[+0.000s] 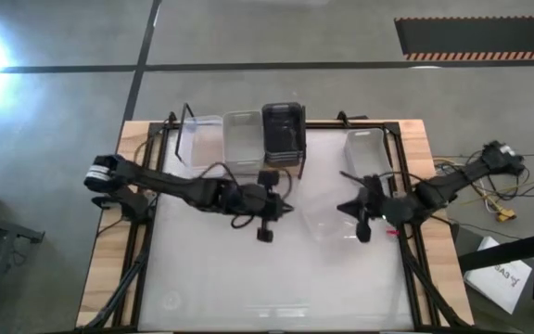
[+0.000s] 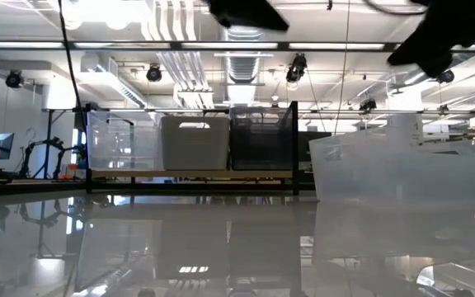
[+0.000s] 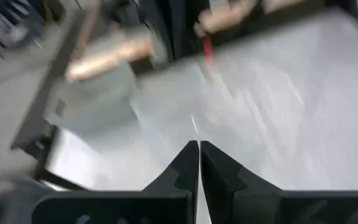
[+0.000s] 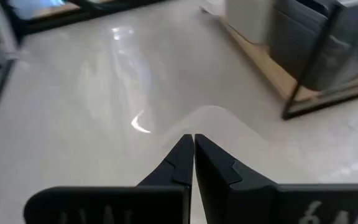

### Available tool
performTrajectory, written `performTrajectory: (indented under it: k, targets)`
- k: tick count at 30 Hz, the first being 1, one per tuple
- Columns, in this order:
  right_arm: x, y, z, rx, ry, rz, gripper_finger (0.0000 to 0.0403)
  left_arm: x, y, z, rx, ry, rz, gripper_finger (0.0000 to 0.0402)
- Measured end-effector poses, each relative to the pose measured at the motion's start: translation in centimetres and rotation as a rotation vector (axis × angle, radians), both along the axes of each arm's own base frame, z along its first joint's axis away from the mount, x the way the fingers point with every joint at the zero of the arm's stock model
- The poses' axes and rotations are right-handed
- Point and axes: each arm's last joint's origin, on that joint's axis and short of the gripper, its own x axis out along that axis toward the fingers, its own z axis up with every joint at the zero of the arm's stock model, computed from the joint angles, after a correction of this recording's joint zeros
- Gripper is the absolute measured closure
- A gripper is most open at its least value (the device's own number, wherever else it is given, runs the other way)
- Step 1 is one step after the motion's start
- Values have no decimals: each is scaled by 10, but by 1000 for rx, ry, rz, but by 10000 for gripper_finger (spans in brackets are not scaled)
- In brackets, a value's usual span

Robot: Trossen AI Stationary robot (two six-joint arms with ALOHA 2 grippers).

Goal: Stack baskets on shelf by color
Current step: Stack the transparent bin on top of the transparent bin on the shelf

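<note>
On the shelf (image 2: 188,175) at the table's far edge stand three baskets side by side: a translucent white one (image 1: 200,137), a light grey one (image 1: 242,139) and a dark grey one (image 1: 284,130). Another translucent white basket (image 1: 366,151) stands on its base on the table, right of the shelf. A faint clear basket (image 1: 327,218) sits on the table between my grippers. My left gripper (image 1: 290,209) hovers shut at mid-table, pointing right. My right gripper (image 1: 341,208) hovers shut, pointing left, well above the clear basket's rim (image 4: 210,113).
The glossy white tabletop (image 1: 276,278) stretches toward the near edge. A black frame (image 1: 406,186) borders the table on both sides. Cables and a paper sheet (image 1: 503,278) lie beyond the right edge.
</note>
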Motion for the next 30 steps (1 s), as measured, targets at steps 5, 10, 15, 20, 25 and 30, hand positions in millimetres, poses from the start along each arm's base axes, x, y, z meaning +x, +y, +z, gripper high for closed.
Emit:
performTrajectory:
  k: [5,10,15,20,25,30]
  targets:
    - [-14,32,5,-22,-65,50,394,26,-8,-34,0,94,-27,372]
    - [-22,53,5,-31,-117,72,394,55,-15,-54,80,219,-124,296]
    - [-23,64,-4,-3,-85,74,394,78,-16,-68,158,329,-204,216]
    - [-18,71,-14,-3,-48,54,394,96,-15,-87,252,345,-264,166]
    - [-14,77,-22,-4,-14,47,394,109,-5,-111,258,382,-261,158]
    - [-13,80,-26,-4,6,57,394,114,-1,-130,257,410,-255,183]
